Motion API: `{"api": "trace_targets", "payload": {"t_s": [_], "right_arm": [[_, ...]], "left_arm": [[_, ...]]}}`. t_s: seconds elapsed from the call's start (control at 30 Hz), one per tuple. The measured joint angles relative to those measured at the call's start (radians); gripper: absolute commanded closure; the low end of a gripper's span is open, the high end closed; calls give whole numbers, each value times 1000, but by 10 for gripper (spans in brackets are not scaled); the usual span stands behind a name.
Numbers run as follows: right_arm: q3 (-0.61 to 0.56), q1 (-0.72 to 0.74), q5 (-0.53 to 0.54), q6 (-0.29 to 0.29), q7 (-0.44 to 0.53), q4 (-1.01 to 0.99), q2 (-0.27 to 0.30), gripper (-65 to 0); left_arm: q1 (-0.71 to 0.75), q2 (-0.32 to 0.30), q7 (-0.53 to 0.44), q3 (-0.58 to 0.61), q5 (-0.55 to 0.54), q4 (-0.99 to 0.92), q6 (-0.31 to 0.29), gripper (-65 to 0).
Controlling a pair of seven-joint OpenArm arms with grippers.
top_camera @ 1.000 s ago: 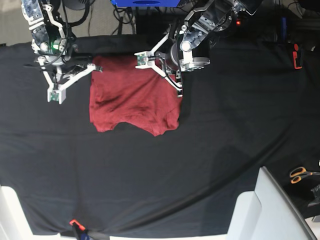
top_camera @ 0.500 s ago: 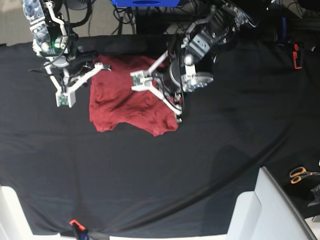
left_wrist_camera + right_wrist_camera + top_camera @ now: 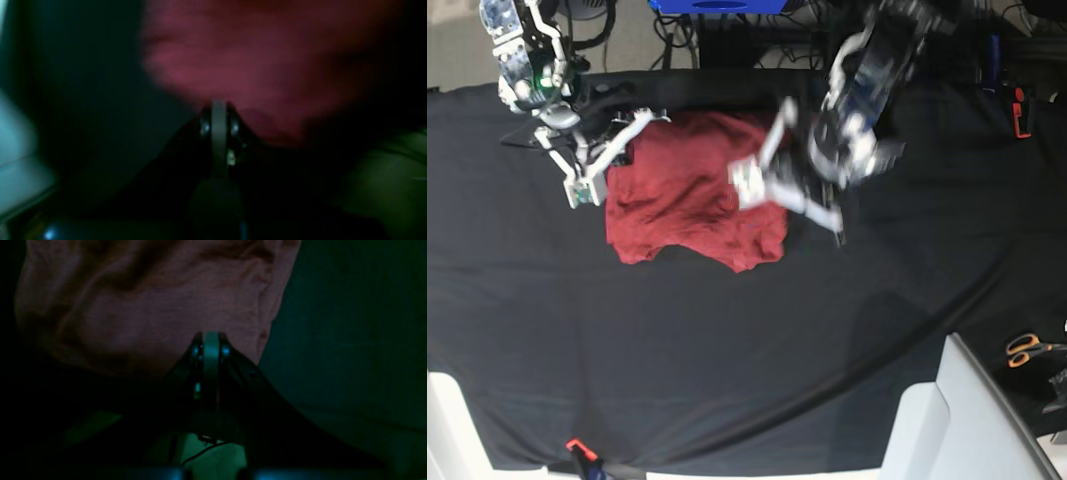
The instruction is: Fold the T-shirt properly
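Both grippers pinched closed and empty, left gripper [image 3: 792, 195] and right gripper [image 3: 612, 155] flanking folded T-shirt [image 3: 689, 200], likely to tidy its edges

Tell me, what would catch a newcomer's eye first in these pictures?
The brick-red T-shirt, folded into a rumpled block, stands out against the black table cloth in the upper middle of the base view. Two white robot arms flank it: the left gripper at its right edge in that view, blurred, and the right gripper at its left edge. Orange-handled scissors lie far right.
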Motion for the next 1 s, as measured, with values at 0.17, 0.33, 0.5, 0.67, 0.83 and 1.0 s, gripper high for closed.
{"api": "trace_targets", "payload": {"t_s": [0.17,0.33,0.5,0.67,0.83,1.0], "right_arm": [[122,-99,-12,12,85,23,99,0],[100,-248,0,14,219,37,226,0],[100,-399,0,10,217,37,282,0],[68,-505,0,12,222,21,276,0],[-97,-415,2,14,213,-256,275,0],[-333,-107,1,14,314,-850,189,-3]], "left_arm": [[217,-44,-193,-176,-121,29,2,0],[455,-81,-399,-324,-248,31,80,0],[618,-101,-469,-342,-264,7,184,0],[710,-99,-478,-328,-264,-100,258,0],[659,-88,-536,-291,-266,-374,270,0],[477,-43,-813,-163,-276,-896,262,0]]}}
